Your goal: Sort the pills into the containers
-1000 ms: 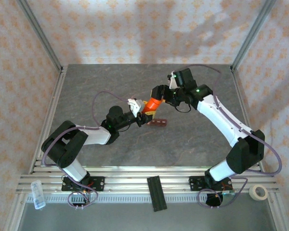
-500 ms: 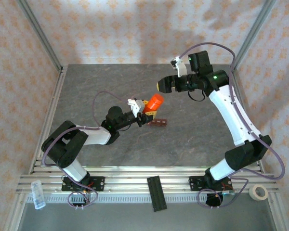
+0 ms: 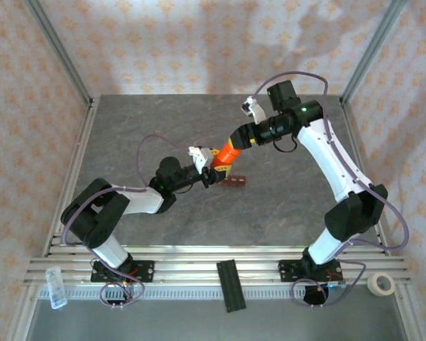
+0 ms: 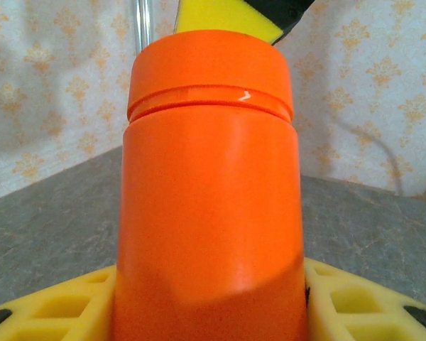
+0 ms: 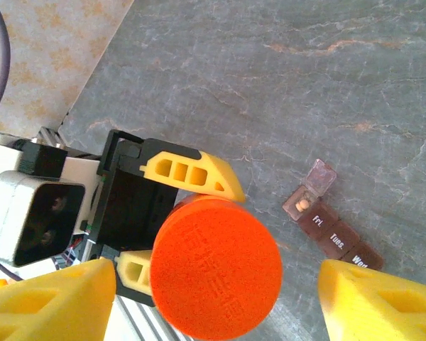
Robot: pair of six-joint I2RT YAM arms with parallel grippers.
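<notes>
Containers (image 5: 331, 231), a small brown strip, lie on the table (image 3: 163, 128) near the orange bottle (image 4: 209, 213). The left claw (image 3: 216, 169) grips the bottle. The right claw (image 5: 213, 298) hangs open around its cap (image 5: 216, 273). A crooked squeeze could knock the bottle loose and spill what is inside.

Grey table (image 3: 142, 121) — reddish pill strip (image 3: 235, 182)

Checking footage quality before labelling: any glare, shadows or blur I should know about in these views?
Left wrist: small glare streak on the orange bottle at its cap ridge, lower body shaded, wallpaper behind soft. Right wrist: pill organizer day labels read sharp; near yellow fingers look blurred. Top external: soft shadows blotch the back wall.
</notes>
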